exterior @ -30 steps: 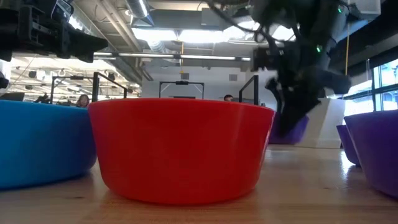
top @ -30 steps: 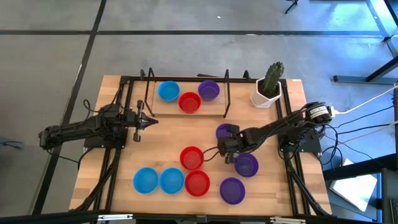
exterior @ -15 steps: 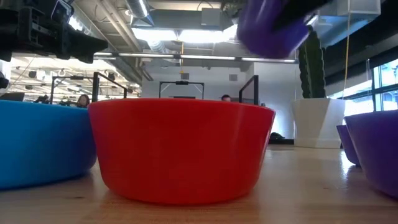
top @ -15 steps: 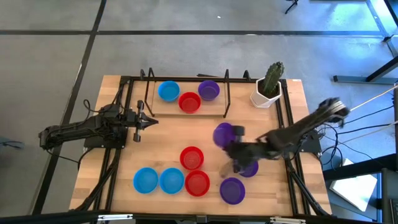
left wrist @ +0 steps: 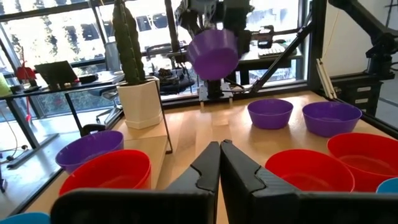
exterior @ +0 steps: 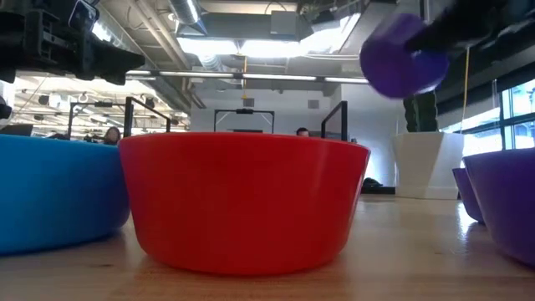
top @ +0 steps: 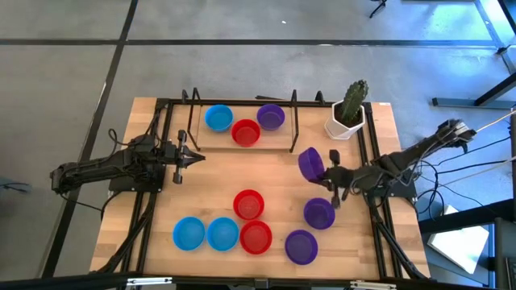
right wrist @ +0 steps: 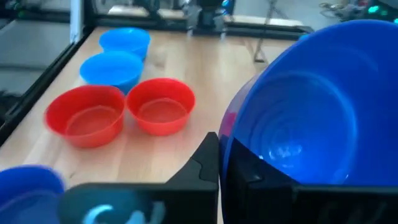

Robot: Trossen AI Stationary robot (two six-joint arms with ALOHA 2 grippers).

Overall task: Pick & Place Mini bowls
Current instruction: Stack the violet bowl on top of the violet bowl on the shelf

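One small round purple plastic bowl (top: 310,163) hangs tilted above the wooden table (top: 218,173), pinched at its rim by our right gripper (top: 331,167), between the back rack (top: 242,121) and two purple bowls (top: 319,213) below. Our left gripper (top: 193,157) waits pressed together, empty, at the left. We judge the carry underway; next we must swing toward the rack, level the bowl, and release.

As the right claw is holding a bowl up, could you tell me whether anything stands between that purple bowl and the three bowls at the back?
Yes: the black frame post stands between the purple bowl held in the right claw and the three back bowls.
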